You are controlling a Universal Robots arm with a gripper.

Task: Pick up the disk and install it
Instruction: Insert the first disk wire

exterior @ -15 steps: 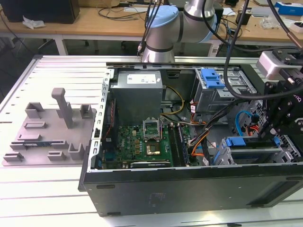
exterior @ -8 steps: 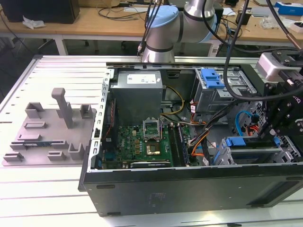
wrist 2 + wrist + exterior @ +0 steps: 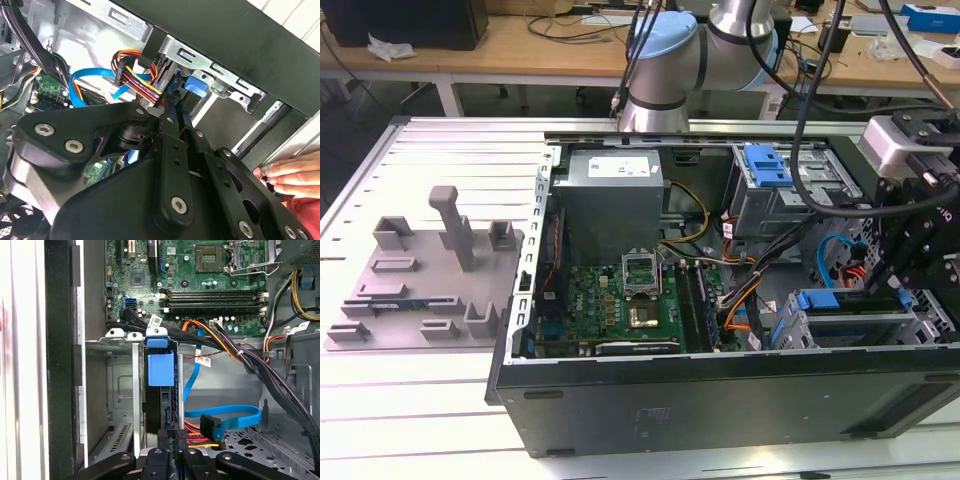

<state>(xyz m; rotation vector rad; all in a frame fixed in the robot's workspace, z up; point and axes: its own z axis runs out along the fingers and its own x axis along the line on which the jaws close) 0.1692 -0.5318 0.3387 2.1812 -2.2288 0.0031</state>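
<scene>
Gripper (image 3: 171,450) jaws clenched on the disk (image 3: 161,390) edge, disk upright in drive cage (image 3: 122,335), cables (image 3: 235,355) close beside, hand (image 3: 292,175) at case (image 3: 720,400) rim

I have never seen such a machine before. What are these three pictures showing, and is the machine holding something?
The machine is a robot arm with a black gripper at its end. The exterior view, from a camera off the arm, shows an open computer case lying on a slatted metal table, with a grey plastic fixture beside it on that view's left. The two wrist views come from cameras riding on the arm, looking past the gripper into the case. There the disk, in its blue carrier, stands in a metal drive bay, with the gripper reaching down at its end; whether it grips the disk I cannot tell. The green motherboard lies inside. A person's hand rests at the case edge.
</scene>
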